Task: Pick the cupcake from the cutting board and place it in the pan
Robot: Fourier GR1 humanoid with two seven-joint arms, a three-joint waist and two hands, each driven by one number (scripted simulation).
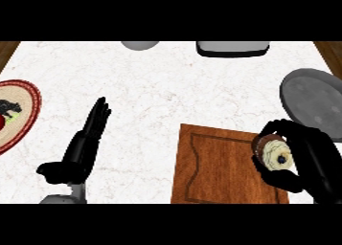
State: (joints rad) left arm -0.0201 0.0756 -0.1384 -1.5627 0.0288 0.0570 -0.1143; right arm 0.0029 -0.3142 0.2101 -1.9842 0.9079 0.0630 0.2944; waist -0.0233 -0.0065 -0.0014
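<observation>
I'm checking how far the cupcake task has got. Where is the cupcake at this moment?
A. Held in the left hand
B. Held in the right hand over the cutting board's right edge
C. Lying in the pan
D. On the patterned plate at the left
B: the right hand curls round the cupcake at the right edge of the cutting board, short of the pan, while the left hand is open.

The right hand [311, 158] is curled round the cupcake [276, 154], above the right edge of the cutting board [219, 167], which lies on the worktop [166, 86] to that hand's left. The pan [316, 101] sits just beyond the hand. The left hand [85, 143] stands well to the board's left, with a plate [25, 115] further left still. Two objects [139, 45] [232, 48] lie at the far edge.
</observation>
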